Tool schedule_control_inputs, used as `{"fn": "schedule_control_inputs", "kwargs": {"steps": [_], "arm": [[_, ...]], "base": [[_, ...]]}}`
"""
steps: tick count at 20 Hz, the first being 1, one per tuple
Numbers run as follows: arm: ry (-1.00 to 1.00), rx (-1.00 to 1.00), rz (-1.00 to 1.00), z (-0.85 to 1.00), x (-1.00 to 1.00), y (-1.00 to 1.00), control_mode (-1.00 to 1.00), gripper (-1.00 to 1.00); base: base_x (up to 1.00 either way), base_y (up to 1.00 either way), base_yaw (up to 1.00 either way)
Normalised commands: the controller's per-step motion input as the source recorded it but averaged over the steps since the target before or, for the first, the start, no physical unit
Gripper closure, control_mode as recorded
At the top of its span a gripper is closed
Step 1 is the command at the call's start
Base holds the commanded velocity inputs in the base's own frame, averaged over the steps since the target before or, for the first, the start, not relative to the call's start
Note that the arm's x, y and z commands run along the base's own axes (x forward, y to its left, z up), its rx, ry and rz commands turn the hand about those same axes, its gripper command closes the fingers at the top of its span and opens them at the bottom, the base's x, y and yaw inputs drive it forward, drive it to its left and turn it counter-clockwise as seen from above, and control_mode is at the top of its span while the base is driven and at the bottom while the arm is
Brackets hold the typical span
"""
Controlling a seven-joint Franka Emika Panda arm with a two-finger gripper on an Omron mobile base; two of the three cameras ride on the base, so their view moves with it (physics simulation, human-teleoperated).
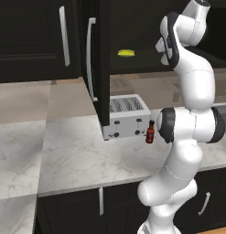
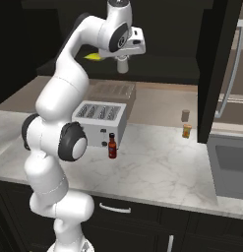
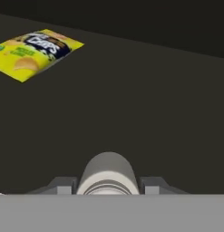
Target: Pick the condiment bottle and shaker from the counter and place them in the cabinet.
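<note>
Above the cabinet (image 2: 142, 74) shelf, the tool (image 2: 123, 66) gripped the shaker (image 3: 107, 174), poised to set it beside the chip bag (image 3: 34, 52).

The desk (image 1: 78, 155) looks like polished veined marble, the toaster (image 1: 126, 119) brushed metal, the cabinet (image 1: 103, 68) matt black, its handle (image 1: 89, 59) satin silver, the chip bag (image 3: 35, 53) glossy foil.

The shaker (image 3: 107, 174) is cut off by the hand view's lower band, so only its rounded top shows between the fingertips (image 3: 63, 185); how the jaws meet it lies out of sight. In the left base view the arm (image 1: 190, 123) covers the desk (image 1: 87, 155) behind it. The chip bag (image 1: 126, 53) shows there as a small yellow sliver, its print too small to read.
</note>
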Motion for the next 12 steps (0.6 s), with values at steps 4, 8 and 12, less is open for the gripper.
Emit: {"fn": "schedule_control_inputs", "kwargs": {"steps": [4,8,12], "arm": [[0.00,0.00,0.00,-0.17,0.08,0.00,-1.00,1.00],[0.00,0.00,0.00,-0.23,0.04,0.00,-1.00,-1.00],[0.00,0.00,0.00,-0.17,0.01,0.00,-1.00,-1.00]], "base": [[0.00,0.00,0.00],[0.00,0.00,0.00],[0.00,0.00,0.00]]}}
